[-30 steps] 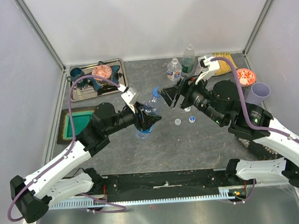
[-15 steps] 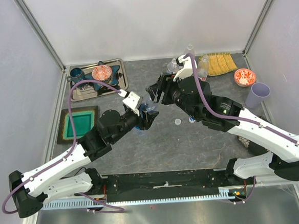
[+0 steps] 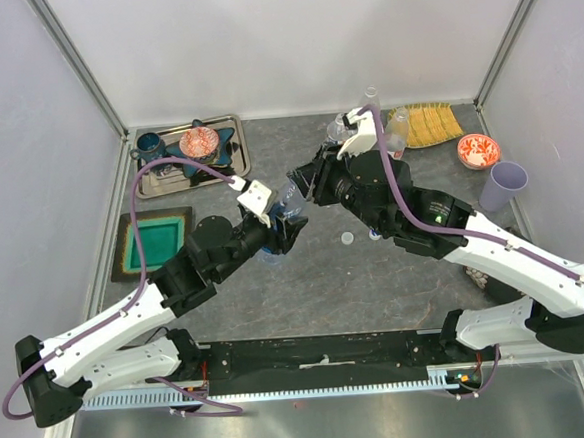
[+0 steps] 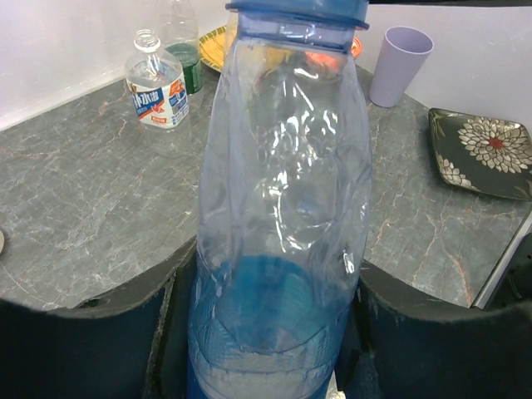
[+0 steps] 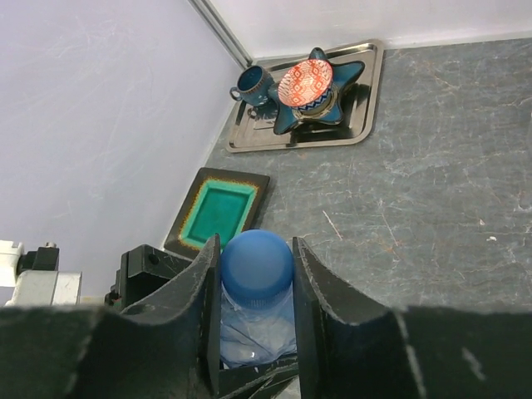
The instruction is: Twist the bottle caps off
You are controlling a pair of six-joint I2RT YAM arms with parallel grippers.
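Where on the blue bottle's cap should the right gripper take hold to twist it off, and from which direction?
Take the cap by its round side wall, one finger on each opposite side, coming in end-on along the bottle's axis. The left gripper clamps the body, leaving the neck end free, and the right gripper is lined up that way, flanking the cap.

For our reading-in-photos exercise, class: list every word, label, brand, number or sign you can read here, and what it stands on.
Small clear plastic bottle with blue-and-white label: blue characters, too blurred to read.
Blue-tinted plastic bottle and its blue cap: no print visible.
Nothing else carries readable text.
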